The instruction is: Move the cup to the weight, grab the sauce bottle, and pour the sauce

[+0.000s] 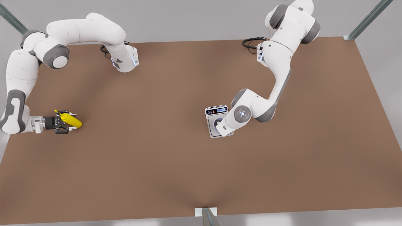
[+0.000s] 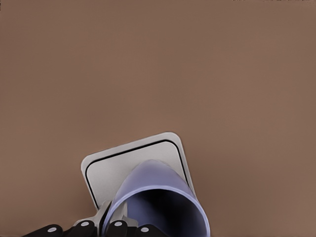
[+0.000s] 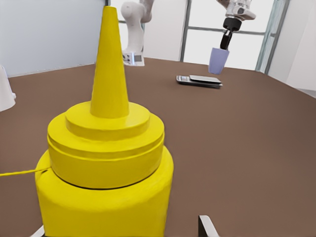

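Scale [image 1: 216, 121] display lit blue, digits unreadable. Cup [image 2: 163, 202] empty, dark purple inside, pinched by left gripper [image 2: 98, 229], held above scale plate; in right wrist view cup hangs clear of scale. Bottle [image 1: 71, 120] between fingers of right gripper [image 1: 64, 122], at front view's left; grip contact unclear. Table [image 1: 157, 163] brown.

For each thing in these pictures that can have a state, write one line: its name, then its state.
cup: upright, gripped at the rim, held in the air above the scale, not resting on it.
scale: flat on the table, display lit.
sauce bottle: between the right gripper's fingers, nozzle on.
left gripper: shut on the cup, over the scale.
right gripper: around the sauce bottle, low over the table.
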`<control>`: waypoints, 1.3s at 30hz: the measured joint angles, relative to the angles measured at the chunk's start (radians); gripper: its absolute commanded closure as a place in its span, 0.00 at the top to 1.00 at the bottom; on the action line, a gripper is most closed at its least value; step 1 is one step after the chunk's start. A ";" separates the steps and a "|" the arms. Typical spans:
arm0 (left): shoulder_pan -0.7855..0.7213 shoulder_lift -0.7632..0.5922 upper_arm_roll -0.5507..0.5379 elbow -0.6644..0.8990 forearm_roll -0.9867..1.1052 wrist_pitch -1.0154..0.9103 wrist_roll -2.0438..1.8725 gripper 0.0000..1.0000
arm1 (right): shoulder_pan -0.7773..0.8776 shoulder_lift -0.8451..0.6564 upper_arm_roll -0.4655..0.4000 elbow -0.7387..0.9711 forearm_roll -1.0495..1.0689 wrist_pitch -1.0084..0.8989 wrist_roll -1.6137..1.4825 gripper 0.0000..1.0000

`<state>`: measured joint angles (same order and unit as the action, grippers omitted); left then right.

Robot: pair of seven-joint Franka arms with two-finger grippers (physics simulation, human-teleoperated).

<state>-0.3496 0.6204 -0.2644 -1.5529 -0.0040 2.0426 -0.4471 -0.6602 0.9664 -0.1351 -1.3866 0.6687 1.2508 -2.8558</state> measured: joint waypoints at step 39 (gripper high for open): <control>0.259 -0.366 0.101 0.144 0.145 -0.426 -0.034 1.00 | 0.102 0.008 0.111 0.000 0.075 -0.059 0.036 0.57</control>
<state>-0.0907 0.2540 -0.1631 -1.4088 0.1407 1.6171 -0.4810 -0.5587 0.9748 -0.0238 -1.3863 0.7439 1.1920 -2.8200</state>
